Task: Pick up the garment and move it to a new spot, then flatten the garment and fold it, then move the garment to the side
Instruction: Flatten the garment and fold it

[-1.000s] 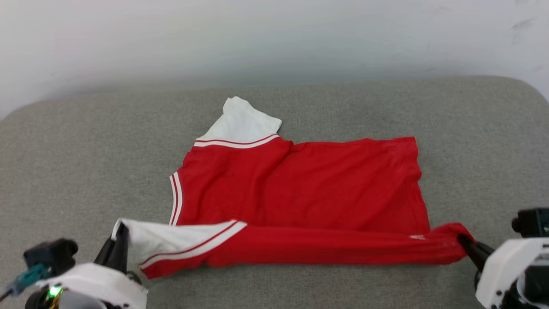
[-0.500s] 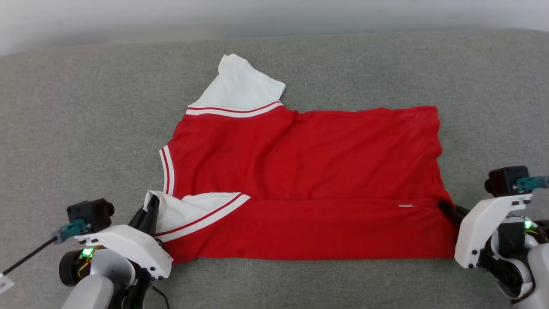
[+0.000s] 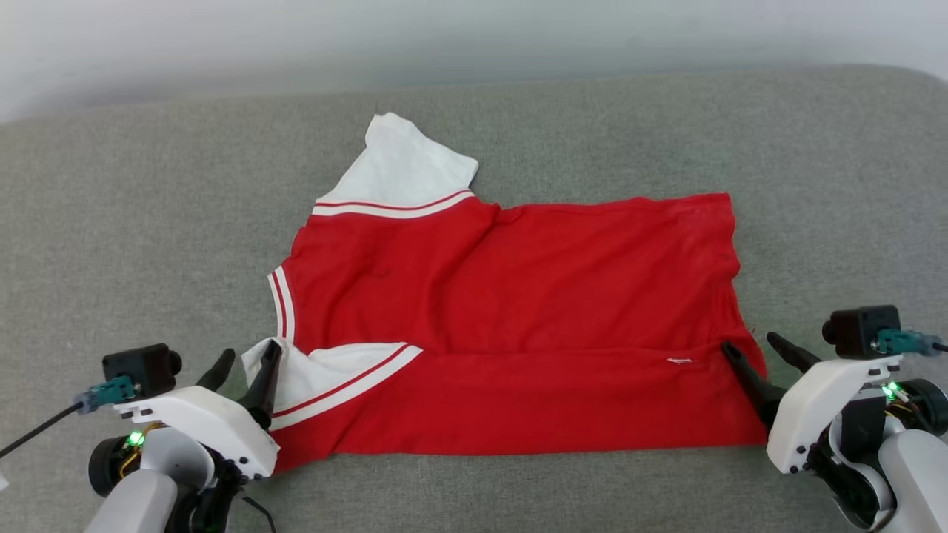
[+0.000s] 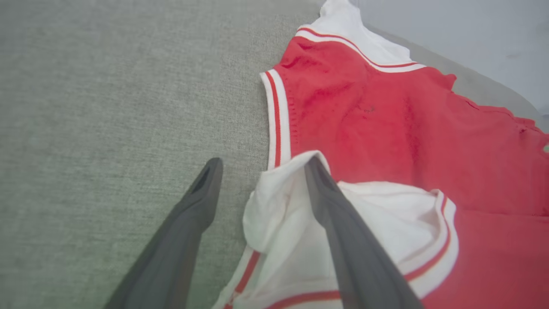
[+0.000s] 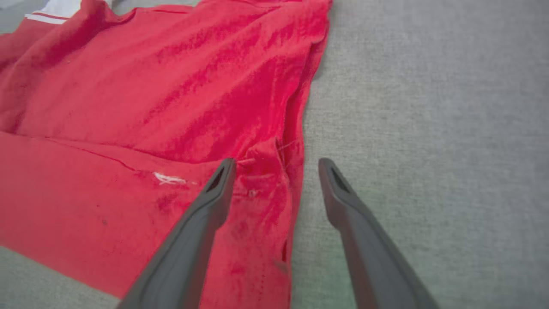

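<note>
Fold in progress: the red garment [image 3: 518, 296] lies flat on the grey cushion [image 3: 133, 222] between the two grippers, its near edge laid over as a band. The left gripper [image 3: 250, 349] stands open astride the near sleeve [image 3: 326, 370] corner, and the right gripper [image 3: 749, 342] stands open astride the hem corner. Both should probably lift straight off, since the thin cloth could drag; beyond the left jaws the far sleeve [image 3: 404, 170] juts out unfolded.

Garment [image 3: 511, 326] betw. L gripper [image 3: 251, 349], R gripper [image 3: 749, 341].
</note>
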You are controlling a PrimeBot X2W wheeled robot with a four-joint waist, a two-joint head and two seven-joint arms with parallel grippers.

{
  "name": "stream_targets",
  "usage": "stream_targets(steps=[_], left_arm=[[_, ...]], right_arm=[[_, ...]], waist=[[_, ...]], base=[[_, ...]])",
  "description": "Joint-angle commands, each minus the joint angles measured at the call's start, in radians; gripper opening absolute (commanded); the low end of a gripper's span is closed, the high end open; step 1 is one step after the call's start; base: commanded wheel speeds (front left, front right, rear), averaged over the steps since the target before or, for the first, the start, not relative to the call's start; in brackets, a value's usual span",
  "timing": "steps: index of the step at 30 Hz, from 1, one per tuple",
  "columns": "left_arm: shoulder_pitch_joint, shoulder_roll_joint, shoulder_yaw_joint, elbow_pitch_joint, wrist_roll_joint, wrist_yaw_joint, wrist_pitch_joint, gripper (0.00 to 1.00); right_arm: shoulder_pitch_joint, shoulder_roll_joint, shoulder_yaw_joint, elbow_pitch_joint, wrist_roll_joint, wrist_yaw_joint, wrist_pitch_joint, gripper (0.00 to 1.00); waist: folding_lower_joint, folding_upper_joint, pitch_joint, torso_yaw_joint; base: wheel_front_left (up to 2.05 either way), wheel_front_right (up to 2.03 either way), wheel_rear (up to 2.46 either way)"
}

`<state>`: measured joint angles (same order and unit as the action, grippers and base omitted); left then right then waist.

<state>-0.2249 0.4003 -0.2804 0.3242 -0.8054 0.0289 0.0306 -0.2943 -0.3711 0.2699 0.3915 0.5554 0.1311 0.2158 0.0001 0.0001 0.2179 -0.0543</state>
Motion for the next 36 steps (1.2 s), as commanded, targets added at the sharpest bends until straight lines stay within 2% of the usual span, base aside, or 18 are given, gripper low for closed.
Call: stream_targets(steps=[1,9,14,20,25,28,30,33,36], left_arm=[[0.011,0.012,0.009,-0.007,-0.007,-0.003,-0.001,1.0],[0.017,0.111,0.027,-0.091,-0.019,-0.002,0.092,1.0],[-0.005,0.195,0.029,-0.146,-0.021,-0.003,0.192,1.0],[0.005,0.299,-0.005,-0.197,-0.06,-0.037,0.392,1.0],[0.055,0.367,-0.032,-0.228,-0.128,-0.03,0.585,1.0],[0.094,0.39,-0.032,-0.238,-0.173,-0.005,0.663,1.0],[0.104,0.389,-0.03,-0.244,-0.189,0.001,0.678,1.0],[0.139,0.381,-0.029,-0.25,-0.226,0.026,0.714,1.0],[0.168,0.347,-0.039,-0.246,-0.256,0.04,0.729,1.0]], right_arm=[[0.017,-0.012,0.007,0.002,-0.001,-0.001,-0.038,1.0],[0.056,0.005,-0.039,-0.04,-0.08,-0.001,-0.28,1.0],[0.08,0.036,-0.068,-0.091,-0.144,-0.001,-0.38,1.0],[0.117,0.066,-0.097,-0.176,-0.211,-0.001,-0.411,1.0],[0.155,0.103,-0.12,-0.25,-0.244,-0.001,-0.405,1.0],[0.17,0.123,-0.13,-0.278,-0.255,-0.001,-0.392,1.0],[0.173,0.129,-0.135,-0.284,-0.257,-0.001,-0.388,1.0],[0.179,0.142,-0.142,-0.3,-0.259,-0.001,-0.381,1.0],[0.177,0.149,-0.149,-0.31,-0.258,-0.001,-0.377,1.0]], waist=[[-0.0001,-0.0001,-0.028,-0.008],[-0.0001,-0.0001,-0.093,-0.02],[-0.0001,-0.0001,-0.102,-0.041],[-0.0001,-0.0001,-0.091,-0.079],[-0.0001,-0.0001,-0.07,-0.113],[-0.0001,-0.0001,-0.055,-0.132],[-0.0001,-0.0001,-0.048,-0.137],[-0.0001,-0.0001,-0.031,-0.147],[-0.0001,-0.0001,-0.015,-0.152]], base=[[0.0,0.0,0.0],[0.0,0.0,0.0],[0.0,0.0,0.0],[0.0,0.0,0.0],[0.0,0.0,0.0],[0.0,0.0,0.0],[0.0,0.0,0.0],[0.0,0.0,0.0],[0.0,0.0,0.0]])
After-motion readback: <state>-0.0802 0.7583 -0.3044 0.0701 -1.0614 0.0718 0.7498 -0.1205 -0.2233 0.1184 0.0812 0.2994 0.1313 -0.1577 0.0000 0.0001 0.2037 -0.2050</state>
